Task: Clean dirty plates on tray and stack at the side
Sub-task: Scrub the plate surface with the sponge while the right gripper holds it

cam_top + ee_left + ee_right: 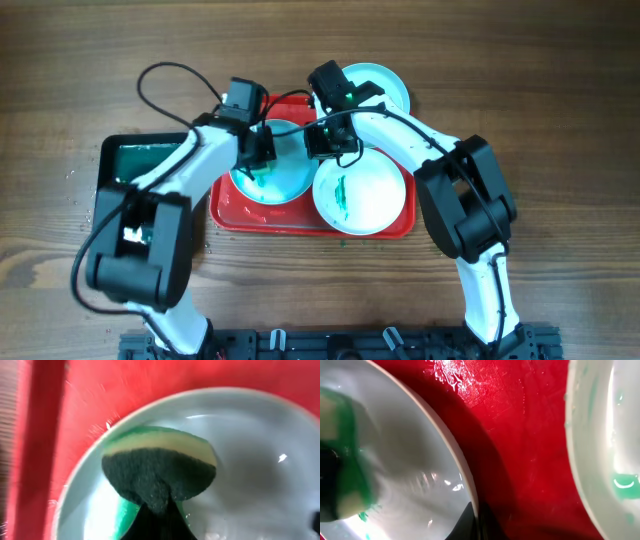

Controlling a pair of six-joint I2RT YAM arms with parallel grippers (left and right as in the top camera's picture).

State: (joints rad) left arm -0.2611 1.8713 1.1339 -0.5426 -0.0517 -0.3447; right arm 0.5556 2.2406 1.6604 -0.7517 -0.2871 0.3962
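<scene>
A sponge [160,472] is clenched in the left hand [260,158] and pressed on the cyan plate [290,180] in the tray [225,207]; that plate's rim is gripped at 2 o'clock by the right hand [322,142]. A smeared plate [365,195] lies at 3 o'clock (a third plate [385,85] at 1 o'clock, over the tray's back edge).

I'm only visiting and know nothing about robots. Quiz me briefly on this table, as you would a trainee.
1. True or false: the left gripper presses a sponge onto a plate.
2. What colour is the tray? A blue, B red, C yellow.
3. Fill in: the smear on the front-right plate is ____.

Key: 1 true; 2 B; 3 green.
</scene>
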